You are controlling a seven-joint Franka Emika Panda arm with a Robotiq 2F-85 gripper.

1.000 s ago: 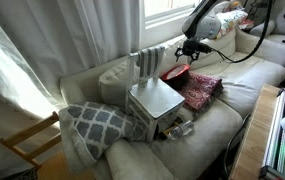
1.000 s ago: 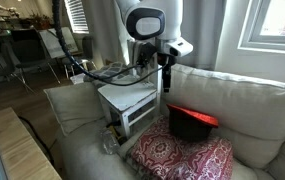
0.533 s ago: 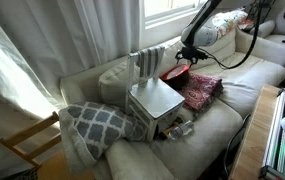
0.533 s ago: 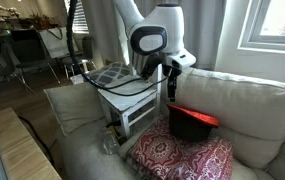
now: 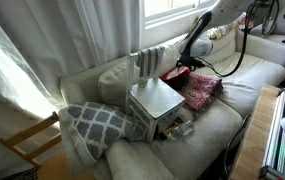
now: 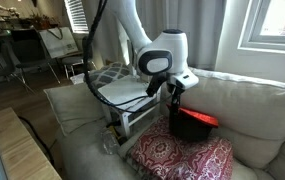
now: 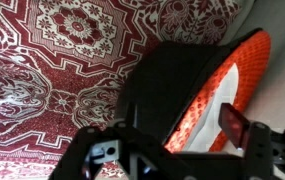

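A black object with an orange-red mesh rim (image 6: 194, 123) lies on a red patterned pillow on the couch seat against the backrest. It also shows in an exterior view (image 5: 178, 73) and fills the wrist view (image 7: 172, 80). My gripper (image 6: 175, 95) hangs just above its near edge, also seen in an exterior view (image 5: 183, 66). In the wrist view the gripper (image 7: 177, 140) is open, with the orange-red rim between the jaws and one fingertip (image 7: 236, 125) beside the rim. I cannot tell whether it touches. The red patterned pillow (image 7: 52, 60) lies under the object and sticks out in front of it in an exterior view (image 6: 177, 158).
A small white chair (image 5: 157, 100) stands on the couch beside the gripper, also in an exterior view (image 6: 130, 100). A grey-and-white patterned pillow (image 5: 97, 125) lies nearby. A wooden chair (image 5: 27, 140) stands beside the couch. The couch backrest (image 6: 247, 100) rises behind the object.
The arm has come down and moved toward the black and orange-red object. The gripper was higher above it and now sits at its rim.
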